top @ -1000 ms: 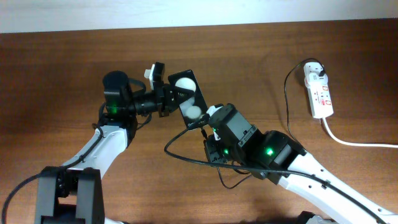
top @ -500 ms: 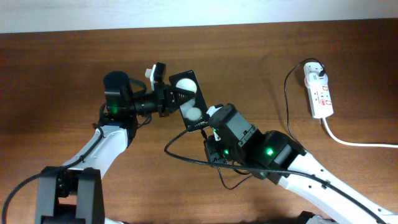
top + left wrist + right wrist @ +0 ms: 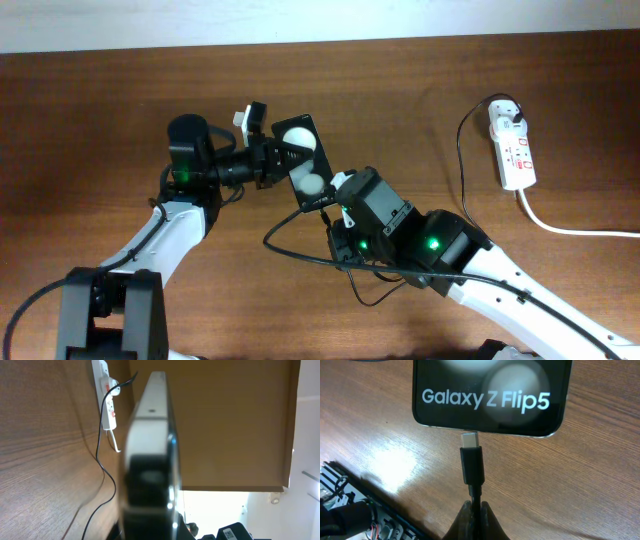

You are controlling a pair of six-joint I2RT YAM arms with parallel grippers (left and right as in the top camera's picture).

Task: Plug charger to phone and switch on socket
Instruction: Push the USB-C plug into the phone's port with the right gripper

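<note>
The phone, black and glossy with round white reflections, is held tilted above the table by my left gripper, which is shut on it. It shows edge-on in the left wrist view. My right gripper is shut on the charger just behind its connector. The silver tip touches the lower edge of the phone; whether it sits in the port I cannot tell. The thin black cable loops under my right gripper and runs to a plug in the socket.
The socket's thick white cord trails off the right edge. The black cable rises along the socket's left side. The left wrist view shows the socket far ahead on the wooden table.
My left gripper has kept the phone still. My right gripper holds its place at the phone's lower edge.
</note>
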